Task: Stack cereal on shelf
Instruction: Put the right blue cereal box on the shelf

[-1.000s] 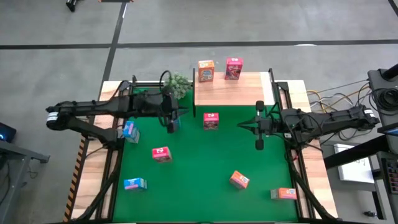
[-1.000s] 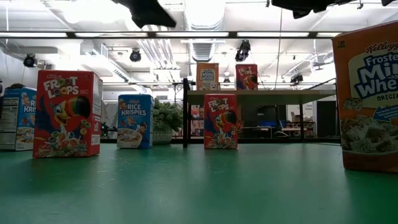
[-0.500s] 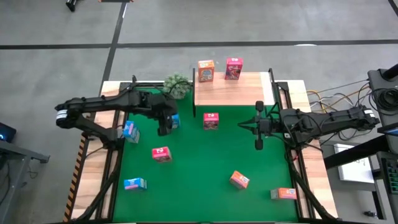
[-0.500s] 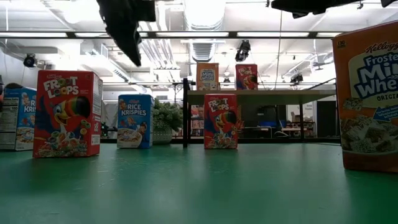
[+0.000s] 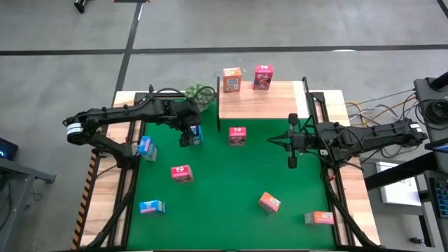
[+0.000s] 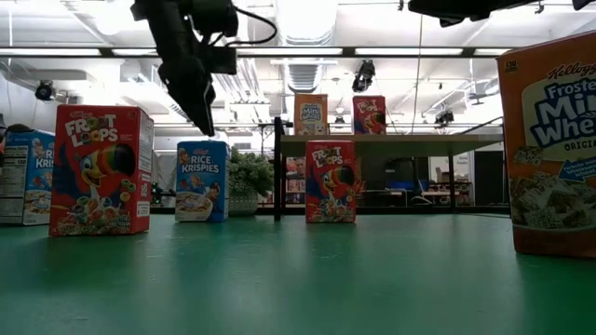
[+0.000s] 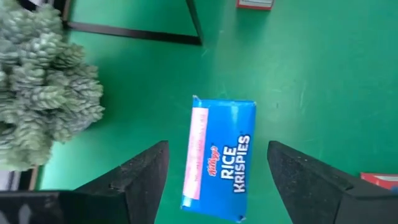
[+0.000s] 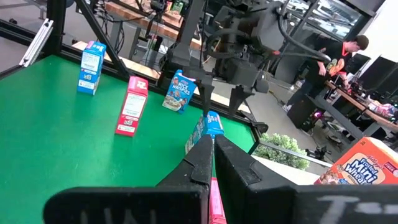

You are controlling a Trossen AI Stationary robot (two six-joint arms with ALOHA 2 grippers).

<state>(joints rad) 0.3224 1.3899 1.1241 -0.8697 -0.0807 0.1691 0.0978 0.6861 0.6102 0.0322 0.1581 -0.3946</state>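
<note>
I have the left gripper (image 5: 187, 134) hanging just above the Rice Krispies box (image 7: 218, 158), its fingers (image 7: 144, 180) spread wide on either side of the box without touching it. That blue box stands upright on the green table (image 5: 231, 182), just in front of the shelf (image 5: 260, 101), off its left corner and beside the small green plant (image 5: 199, 94). On the shelf I see a Frosted Mini Wheats box (image 5: 232, 79) and a Froot Loops box (image 5: 263, 77) standing side by side at its far edge. Another Froot Loops box (image 5: 237, 135) stands on the felt right in front of the shelf. The remaining cereal lies scattered well away from the shelf. My right gripper (image 5: 292, 163) waits in front of the shelf's right end, fingers pressed together, holding nothing.
</note>
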